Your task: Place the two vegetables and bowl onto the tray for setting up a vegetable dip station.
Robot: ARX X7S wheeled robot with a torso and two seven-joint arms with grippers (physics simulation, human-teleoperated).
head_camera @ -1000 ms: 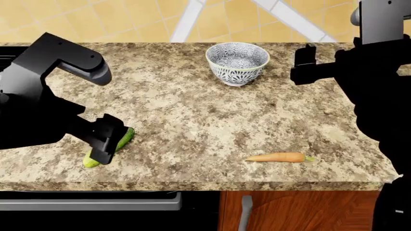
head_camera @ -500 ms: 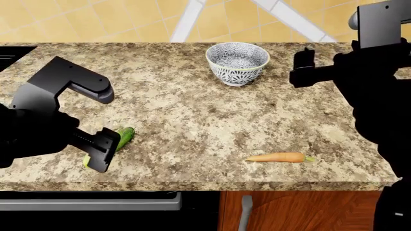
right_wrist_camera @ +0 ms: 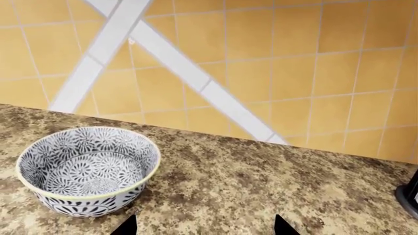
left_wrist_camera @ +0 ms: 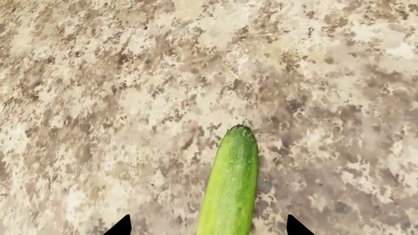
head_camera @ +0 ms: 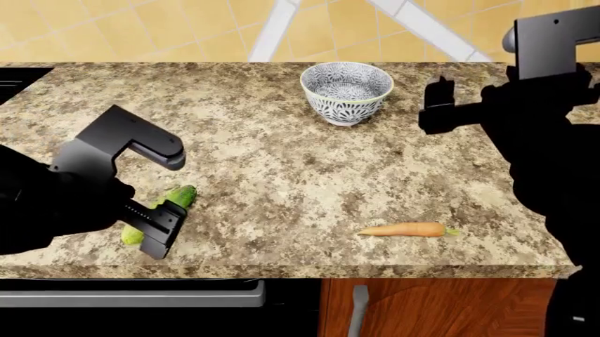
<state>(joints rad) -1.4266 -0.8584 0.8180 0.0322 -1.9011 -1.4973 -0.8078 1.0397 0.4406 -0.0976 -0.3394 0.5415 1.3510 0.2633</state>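
The light-green cucumber lies near the counter's front left, its middle hidden by my left gripper. In the left wrist view the cucumber runs between the two spread fingertips of the left gripper, which is open and not touching it. The orange carrot lies at the front right. The blue-patterned bowl stands upright at the back centre. My right gripper hovers to the bowl's right, open and empty, with the bowl off to one side of it. The tray is out of view.
The granite counter ends at a front edge with a dark drawer front and a wooden cabinet door below. A black recess sits at the back left corner. A yellow tiled wall rises behind the counter. A dark object stands well to the bowl's right.
My left arm has swung to the right and lower over the cucumber, which has not moved. The right gripper drifted slightly left. Bowl and carrot stayed put.
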